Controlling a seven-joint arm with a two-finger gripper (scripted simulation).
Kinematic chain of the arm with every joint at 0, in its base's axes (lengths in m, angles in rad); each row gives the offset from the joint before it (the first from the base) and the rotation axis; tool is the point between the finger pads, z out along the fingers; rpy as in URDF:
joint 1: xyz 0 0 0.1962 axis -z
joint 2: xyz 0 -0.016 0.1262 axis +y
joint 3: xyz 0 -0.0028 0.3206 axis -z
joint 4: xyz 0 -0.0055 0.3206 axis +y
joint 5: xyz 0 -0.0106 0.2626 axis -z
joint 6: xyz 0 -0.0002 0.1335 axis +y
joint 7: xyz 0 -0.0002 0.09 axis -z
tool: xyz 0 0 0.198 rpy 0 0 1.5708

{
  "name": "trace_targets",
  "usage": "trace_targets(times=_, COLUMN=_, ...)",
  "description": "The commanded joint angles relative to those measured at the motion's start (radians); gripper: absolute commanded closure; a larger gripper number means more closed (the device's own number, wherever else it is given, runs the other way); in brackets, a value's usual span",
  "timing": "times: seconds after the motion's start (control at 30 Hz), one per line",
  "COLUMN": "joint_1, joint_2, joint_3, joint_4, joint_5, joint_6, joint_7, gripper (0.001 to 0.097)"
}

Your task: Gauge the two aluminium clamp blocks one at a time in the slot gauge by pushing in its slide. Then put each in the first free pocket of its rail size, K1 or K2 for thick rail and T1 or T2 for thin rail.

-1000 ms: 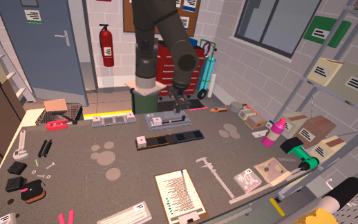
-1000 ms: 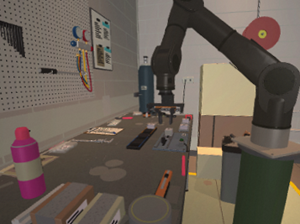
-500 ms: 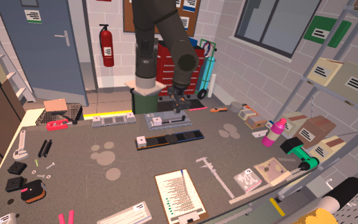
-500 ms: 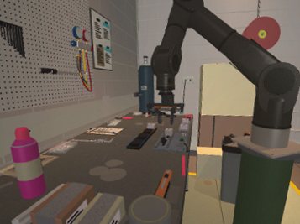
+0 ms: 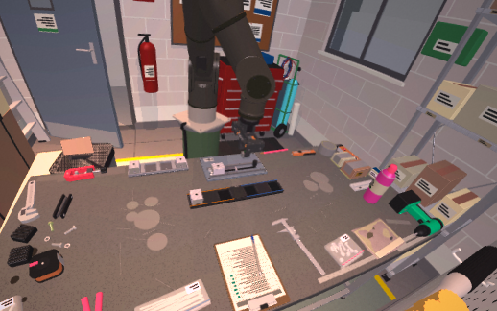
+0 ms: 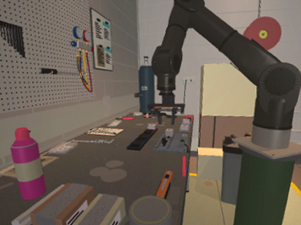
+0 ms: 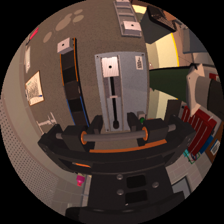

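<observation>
The slot gauge (image 5: 233, 166) (image 7: 120, 92) lies at the back of the bench, its slide end (image 7: 115, 125) just under my fingers. An aluminium clamp block (image 5: 218, 168) (image 7: 110, 67) sits in the gauge at its far end from me. A second clamp block (image 5: 196, 195) (image 7: 65, 45) sits in the end pocket of the orange-and-blue pocket tray (image 5: 235, 192) (image 7: 73, 90). The other pockets look empty. My gripper (image 5: 247, 146) (image 6: 166, 113) (image 7: 115, 124) hovers over the gauge's slide end, open and holding nothing.
Behind the gauge stand my green base (image 5: 201, 139) and a red tool cabinet (image 5: 242, 98). A grey staging tray (image 5: 157, 166) lies left of the gauge. A caliper (image 5: 298, 242), a clipboard (image 5: 250, 273) and a pink bottle (image 5: 380, 184) lie nearer the front and right.
</observation>
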Motion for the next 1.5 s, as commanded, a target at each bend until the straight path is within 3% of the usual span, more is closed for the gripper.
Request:
trace_targets(times=0.0, joint_1=0.013, joint_2=-0.001, joint_3=0.001, joint_4=0.002, joint_5=0.002, joint_6=-0.001, joint_7=0.010, gripper=0.0386)
trace_targets(times=0.33, joint_1=0.202, joint_2=0.000, joint_3=-0.003, joint_4=0.005, joint_5=0.007, joint_6=0.001, joint_7=0.190, gripper=0.0386)
trace_targets(times=1.23, joint_1=0.202, joint_2=-0.002, joint_3=0.006, joint_4=0.005, joint_5=0.003, joint_6=-0.005, joint_7=0.200, gripper=0.0386)
trace_targets(times=1.33, joint_1=0.186, joint_2=0.017, joint_3=0.033, joint_4=0.011, joint_5=0.045, joint_6=-0.029, joint_7=0.163, gripper=0.0386)
trace_targets(times=1.47, joint_1=0.145, joint_2=0.069, joint_3=0.102, joint_4=0.022, joint_5=0.165, joint_6=-0.087, joint_7=0.058, gripper=0.0386)
